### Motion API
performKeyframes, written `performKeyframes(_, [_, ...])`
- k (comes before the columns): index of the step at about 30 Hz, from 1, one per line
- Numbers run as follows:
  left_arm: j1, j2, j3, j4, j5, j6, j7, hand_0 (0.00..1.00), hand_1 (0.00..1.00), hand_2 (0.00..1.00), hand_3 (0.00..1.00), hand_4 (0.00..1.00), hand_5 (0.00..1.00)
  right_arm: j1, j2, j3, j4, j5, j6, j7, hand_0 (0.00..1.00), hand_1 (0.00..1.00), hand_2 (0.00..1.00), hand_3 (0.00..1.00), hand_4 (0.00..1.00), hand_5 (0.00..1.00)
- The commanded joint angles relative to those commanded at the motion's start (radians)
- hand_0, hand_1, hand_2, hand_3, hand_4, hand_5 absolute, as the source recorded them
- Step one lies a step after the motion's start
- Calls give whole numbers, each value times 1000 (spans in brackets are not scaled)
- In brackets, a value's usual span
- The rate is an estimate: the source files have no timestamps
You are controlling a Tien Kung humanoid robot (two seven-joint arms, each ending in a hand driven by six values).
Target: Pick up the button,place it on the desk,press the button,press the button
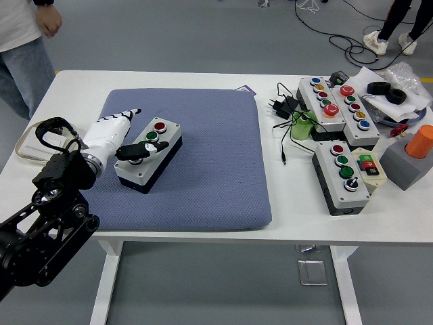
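Note:
A grey button box (pixel 150 162) with a red button (pixel 160 126), a green button (pixel 152 137) and a black knob lies on the blue mat (pixel 203 162), left of the mat's middle. My left hand (pixel 125 141) is white with black fingertips and comes in from the lower left. It is against the box's left side. Its thumb (pixel 139 152) lies across the top of the box by the green button and the black knob. Its other fingers (pixel 130 114) stretch out straight past the box's far left corner. The box rests flat on the mat.
Several more button boxes (pixel 342 175) lie at the right with black cables (pixel 284 108), a green object (pixel 302 126), tape rolls (pixel 387 91) and an orange cylinder on a grey block (pixel 409 162). A whitish object (pixel 34 139) lies at the left edge. A person (pixel 24 47) stands at the far left corner.

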Motion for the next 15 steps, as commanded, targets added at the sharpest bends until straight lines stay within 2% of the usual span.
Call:
performKeyframes(14, [-15,-26,39,32,-54,-46,55,939,998,998,998,998,846,2,-1,-2,0,2,2,0,632,485,536,583,277,31])
performKeyframes(15, [-17,-28,39,35,-56,-47,59,887,988,998,998,998,856,2,-1,-2,0,2,2,0,632,482,536,583,278,34])
